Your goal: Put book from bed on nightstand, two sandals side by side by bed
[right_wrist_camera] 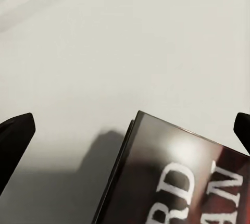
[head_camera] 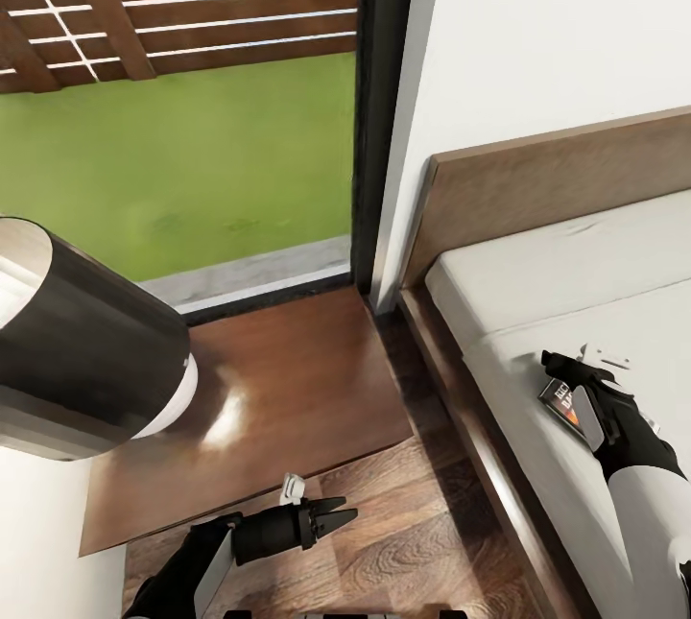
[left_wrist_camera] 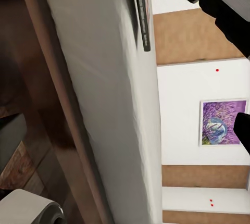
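Book (head_camera: 566, 402) flat on mattress (head_camera: 537, 278) near its edge. Right gripper (right_wrist_camera: 127, 130) spread wide over it, nothing pinched. Close off-centre and you'll shove book instead of gripping it.

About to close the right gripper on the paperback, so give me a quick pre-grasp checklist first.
1. Right gripper open: ok, its dark fingertips stand wide apart in the right wrist view.
2. Small paperback book with dark cover and white lettering between the fingers: ok, its corner lies centred there.
3. Book flat on the pale grey-white mattress: ok.
4. Fingers low enough to get under the cover: cannot tell.
5. Glossy dark brown wooden nightstand top free for the drop: ok, though a dark cylindrical lamp-like object overhangs one side.
6. Left gripper out of the way: ok, low over the plank floor.
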{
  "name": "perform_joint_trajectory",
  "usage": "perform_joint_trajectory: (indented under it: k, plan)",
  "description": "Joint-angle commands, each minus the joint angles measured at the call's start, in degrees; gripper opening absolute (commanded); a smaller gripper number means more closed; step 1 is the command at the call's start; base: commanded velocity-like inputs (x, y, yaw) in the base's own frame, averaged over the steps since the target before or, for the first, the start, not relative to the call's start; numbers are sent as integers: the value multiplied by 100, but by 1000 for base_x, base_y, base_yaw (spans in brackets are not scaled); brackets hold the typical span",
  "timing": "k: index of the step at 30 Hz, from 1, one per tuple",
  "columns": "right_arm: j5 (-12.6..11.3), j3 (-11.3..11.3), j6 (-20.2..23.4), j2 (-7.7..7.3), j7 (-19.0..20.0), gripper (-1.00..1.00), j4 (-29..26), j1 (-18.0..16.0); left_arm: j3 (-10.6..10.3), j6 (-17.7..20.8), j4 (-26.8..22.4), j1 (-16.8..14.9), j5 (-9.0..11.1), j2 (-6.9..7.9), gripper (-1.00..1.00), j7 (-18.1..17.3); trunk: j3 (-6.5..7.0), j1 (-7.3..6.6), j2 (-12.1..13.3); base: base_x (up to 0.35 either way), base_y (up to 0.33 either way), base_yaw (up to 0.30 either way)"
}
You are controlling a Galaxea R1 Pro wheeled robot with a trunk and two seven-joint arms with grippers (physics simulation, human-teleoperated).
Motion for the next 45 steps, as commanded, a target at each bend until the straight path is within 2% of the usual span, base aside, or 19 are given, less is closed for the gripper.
perform_joint_trajectory:
  k: [1,13,15,16,19,38,45]
  plan:
    - [-74,11,44,0,-11,100,-4,2,-8,60,1,-2,31,2,100,-10,-3,0,-1,0,0,0]
    - [-102,-17,70,-3,39,100,-4,2,-8,77,1,0,31,4,100,-10,-3,0,-1,0,0,0]
    - [-118,-8,80,-49,49,100,1,2,-8,83,1,0,31,2,100,-11,-3,0,-1,0,0,0]
    - [-124,-4,84,-122,54,100,125,1,-8,85,1,0,31,4,100,-11,-3,0,-1,0,0,0]
    - [-122,-14,81,-142,56,100,293,1,-8,86,1,0,31,3,100,-11,-3,0,-1,0,0,0]
    - [-83,24,62,-149,47,100,401,1,-8,87,1,0,31,1,100,-9,-3,0,-1,0,0,1]
    - [-82,25,61,-149,47,100,401,2,-8,87,1,0,31,1,100,-9,-3,0,-1,0,0,176]
